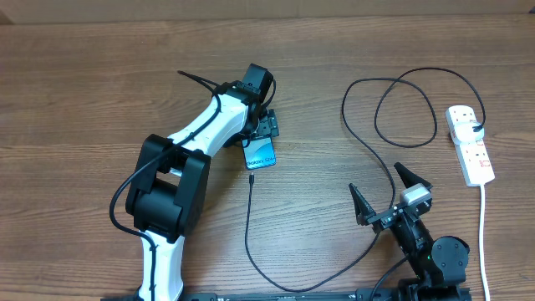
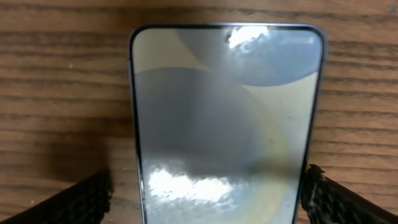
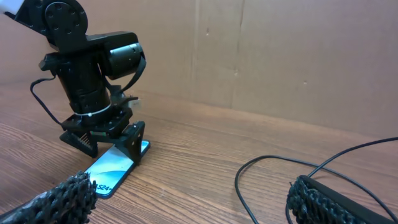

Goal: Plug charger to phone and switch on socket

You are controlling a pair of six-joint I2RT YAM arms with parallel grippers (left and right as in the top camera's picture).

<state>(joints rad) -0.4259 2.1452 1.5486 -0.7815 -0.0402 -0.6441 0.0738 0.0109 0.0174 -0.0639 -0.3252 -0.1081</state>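
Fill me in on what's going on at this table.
The left gripper is down over the phone, which lies flat on the table with its screen lit. The gripper's open fingers sit on either side of it. The charger runs across the table from the socket, and its plug tip lies just at the phone's near end; whether it is seated cannot be told. The right gripper hovers open by the cable, holding nothing.

phone under left hand mid-table, socket far right, charger btwn.
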